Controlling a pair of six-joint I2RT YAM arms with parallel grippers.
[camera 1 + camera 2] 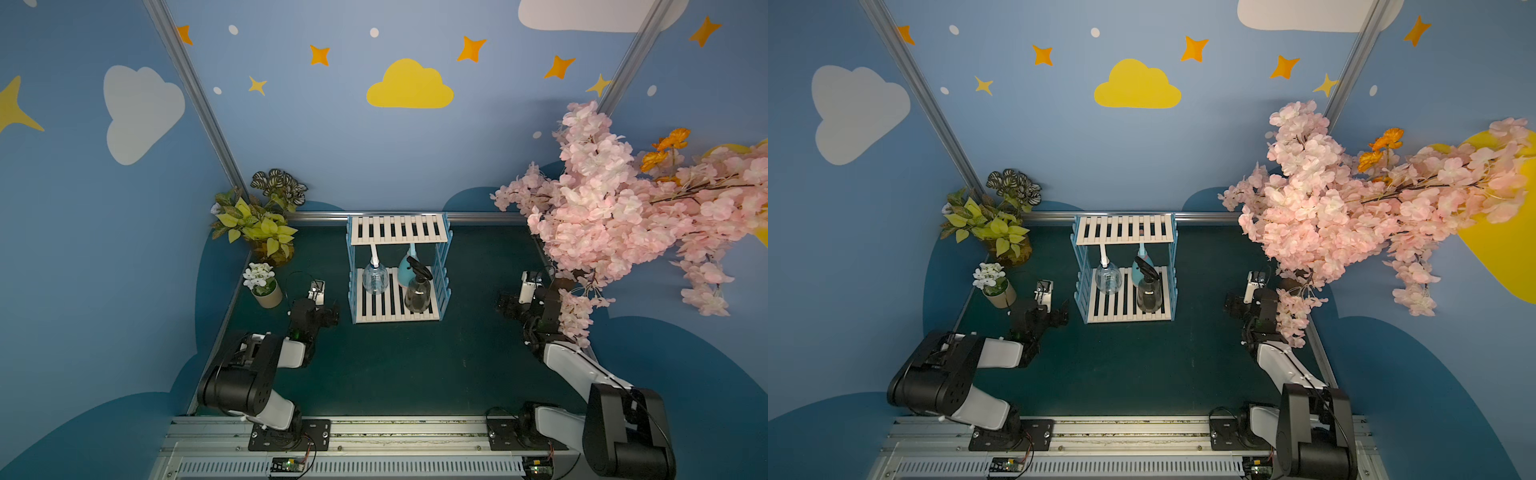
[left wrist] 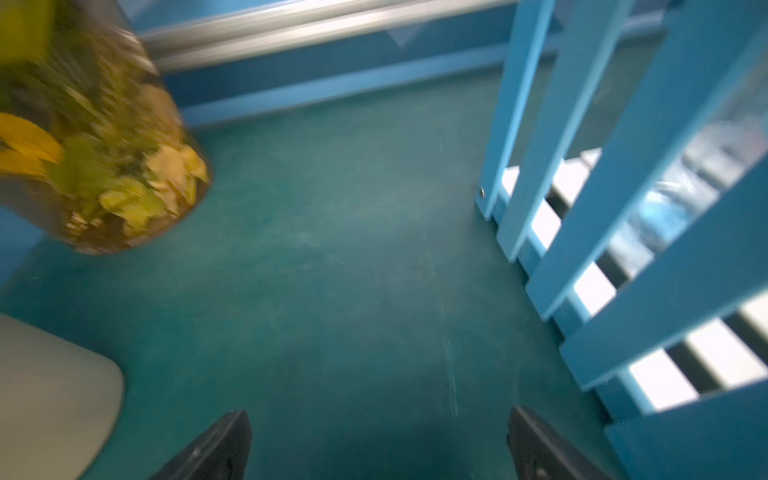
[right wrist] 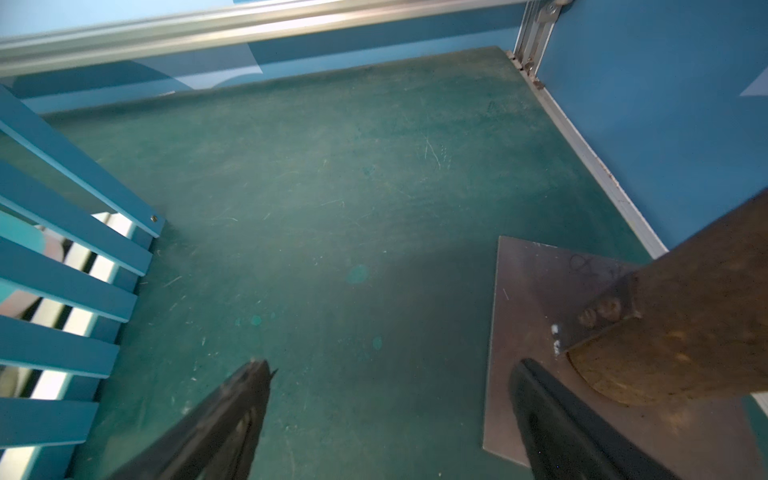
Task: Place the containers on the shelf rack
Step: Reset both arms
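Note:
The shelf rack (image 1: pixel 399 241) (image 1: pixel 1124 241) stands at the back middle of the green table. All three containers stand on its lower white shelf: the clear bottle (image 1: pixel 375 279) (image 1: pixel 1108 280) on the left, the teal bottle (image 1: pixel 404 270) (image 1: pixel 1138 269) behind, and the dark bottle (image 1: pixel 417 295) (image 1: pixel 1149 296) in front on the right. My left gripper (image 1: pixel 331 313) (image 2: pixel 379 415) is open and empty, low beside the rack's left blue frame (image 2: pixel 648 137). My right gripper (image 1: pixel 505 303) (image 3: pixel 392 368) is open and empty, to the right of the rack's right frame (image 3: pixel 62 216).
A beige pot of white flowers (image 1: pixel 264 286) and a leafy plant in a glass pot (image 1: pixel 262 228) (image 2: pixel 104 158) stand at the left edge. A pink blossom tree (image 1: pixel 623 208) overhangs the right arm. Its trunk (image 3: pixel 685 311) and metal base plate (image 3: pixel 540 291) sit by my right fingers.

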